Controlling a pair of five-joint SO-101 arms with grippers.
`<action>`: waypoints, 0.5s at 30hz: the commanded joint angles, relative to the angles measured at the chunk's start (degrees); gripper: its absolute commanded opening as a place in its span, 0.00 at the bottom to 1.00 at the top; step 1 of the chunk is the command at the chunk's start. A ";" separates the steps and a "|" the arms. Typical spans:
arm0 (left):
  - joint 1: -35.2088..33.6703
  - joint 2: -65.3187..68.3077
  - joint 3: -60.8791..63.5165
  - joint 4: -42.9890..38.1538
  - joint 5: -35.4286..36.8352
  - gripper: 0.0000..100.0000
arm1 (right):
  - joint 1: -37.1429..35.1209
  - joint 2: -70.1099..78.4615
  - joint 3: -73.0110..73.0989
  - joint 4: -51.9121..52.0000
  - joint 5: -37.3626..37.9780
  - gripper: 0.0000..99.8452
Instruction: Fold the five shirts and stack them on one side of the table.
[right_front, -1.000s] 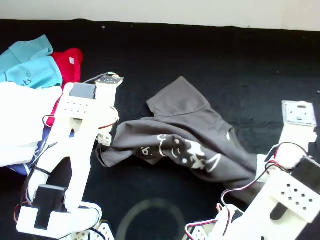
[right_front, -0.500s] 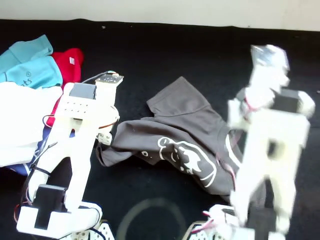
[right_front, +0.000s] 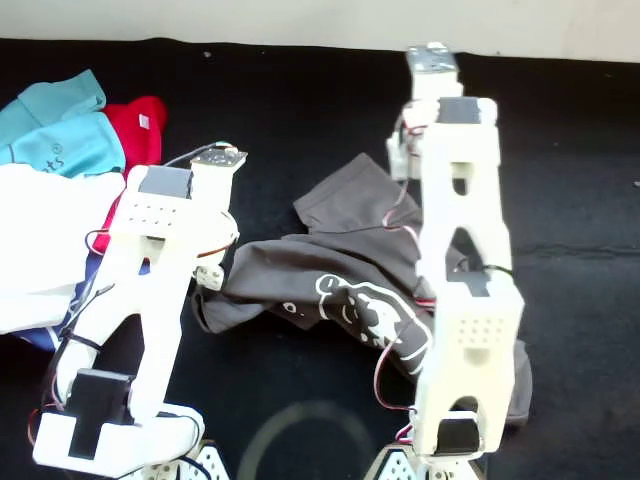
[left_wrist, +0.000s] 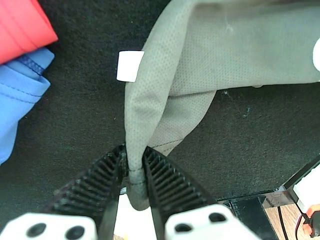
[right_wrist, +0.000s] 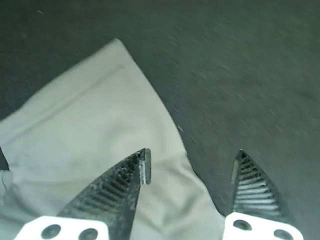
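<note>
A dark grey shirt (right_front: 350, 270) with a white print lies crumpled in the middle of the black table. My left gripper (right_front: 208, 278) is at its left edge, shut on the shirt's hem (left_wrist: 136, 175), which bunches between the black fingers; a white tag (left_wrist: 130, 66) shows on the fabric. My right arm stretches out over the shirt, and its gripper (right_front: 398, 160) is at the shirt's far sleeve (right_front: 355, 195). In the right wrist view that gripper (right_wrist: 191, 167) is open above the corner of the sleeve (right_wrist: 85, 125), with nothing held.
A heap of other shirts sits at the table's left side: teal (right_front: 60, 130), red (right_front: 142, 122), white (right_front: 40, 240) and blue (right_front: 38, 336). The red (left_wrist: 20, 25) and blue (left_wrist: 20, 90) ones lie close to my left gripper. Bare black table (right_front: 560, 150) lies to the far right.
My right arm swung from the near right corner up and over the shirt to its far sleeve. The shirt's right part shifted and the arm now covers part of the print. The left arm kept still.
</note>
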 joint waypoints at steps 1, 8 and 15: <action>0.31 -2.51 -0.04 0.00 -0.26 0.01 | -3.82 6.37 -10.15 -1.01 -0.35 0.26; 0.22 -2.51 -0.04 0.00 -0.26 0.01 | -7.87 22.37 -26.86 -1.01 -0.18 0.26; 0.22 -2.51 -0.48 1.67 -0.26 0.01 | -6.90 31.78 -37.05 -0.48 -0.18 0.26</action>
